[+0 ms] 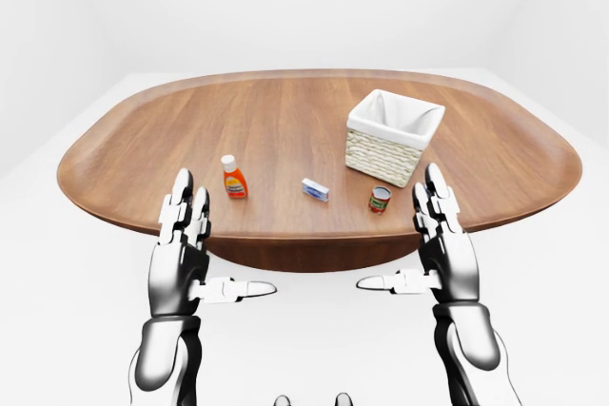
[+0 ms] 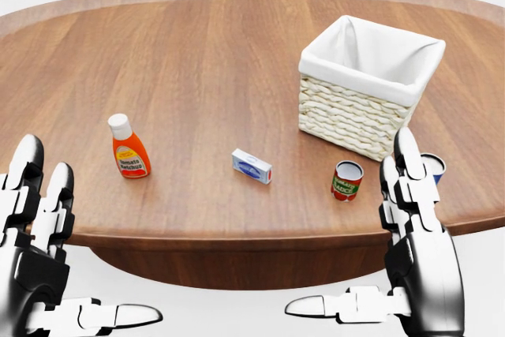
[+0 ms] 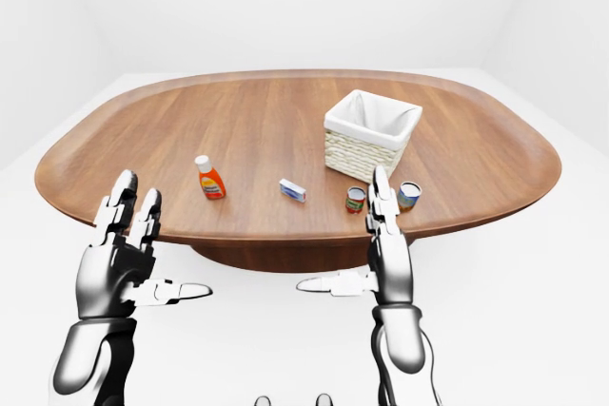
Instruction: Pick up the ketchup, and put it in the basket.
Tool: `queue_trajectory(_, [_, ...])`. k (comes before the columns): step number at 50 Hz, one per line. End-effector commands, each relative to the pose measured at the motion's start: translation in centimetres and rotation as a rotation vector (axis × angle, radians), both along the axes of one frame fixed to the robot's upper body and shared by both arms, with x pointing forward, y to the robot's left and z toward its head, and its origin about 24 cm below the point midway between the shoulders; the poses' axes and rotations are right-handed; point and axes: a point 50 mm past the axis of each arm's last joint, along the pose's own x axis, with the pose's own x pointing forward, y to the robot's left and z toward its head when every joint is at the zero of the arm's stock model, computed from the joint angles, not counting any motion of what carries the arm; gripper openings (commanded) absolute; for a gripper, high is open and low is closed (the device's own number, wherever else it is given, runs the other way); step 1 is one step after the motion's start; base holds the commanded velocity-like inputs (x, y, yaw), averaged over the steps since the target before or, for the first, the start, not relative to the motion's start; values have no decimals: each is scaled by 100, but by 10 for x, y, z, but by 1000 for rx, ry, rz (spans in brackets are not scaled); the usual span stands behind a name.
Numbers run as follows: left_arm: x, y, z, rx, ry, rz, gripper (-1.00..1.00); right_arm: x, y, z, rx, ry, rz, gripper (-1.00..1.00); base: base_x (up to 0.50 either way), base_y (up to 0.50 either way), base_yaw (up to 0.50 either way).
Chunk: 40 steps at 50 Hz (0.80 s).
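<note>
The ketchup point(image 2: 129, 148) is an orange bottle with a white cap, upright on the wooden table point(image 2: 189, 53) at the left in the head view. The wicker basket point(image 2: 367, 88) with a white liner stands at the upper right and looks empty. My left hand point(image 2: 35, 258) is open at the bottom left, its fingers reaching above the table edge and apart from the ketchup. My right hand point(image 2: 414, 250) is open at the bottom right, below the basket. Neither hand holds anything.
A small white and blue box point(image 2: 252, 166) lies between the ketchup and the basket. A red can point(image 2: 346, 180) stands below the basket. A blue can point(image 2: 431, 168) stands beside it, partly hidden by my right hand. The table edge runs behind my hands.
</note>
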Motion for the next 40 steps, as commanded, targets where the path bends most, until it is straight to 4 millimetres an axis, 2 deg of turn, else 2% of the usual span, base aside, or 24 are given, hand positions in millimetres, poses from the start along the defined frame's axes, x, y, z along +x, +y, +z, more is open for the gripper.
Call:
queue_trajectory(1, [1,0,0,-1,0,9,100,3,-1,-1,-17,3,-46,100,0,0,0])
queue_trajectory(20, [-6,-1,8,-3,-32,1,100,1,2,2,-9,-8,-14,100,0,0,0])
queue_trajectory(40, [-7,1,11,-2,-46,15,100,-4,4,5,-13,-17,4,100,49,0,0])
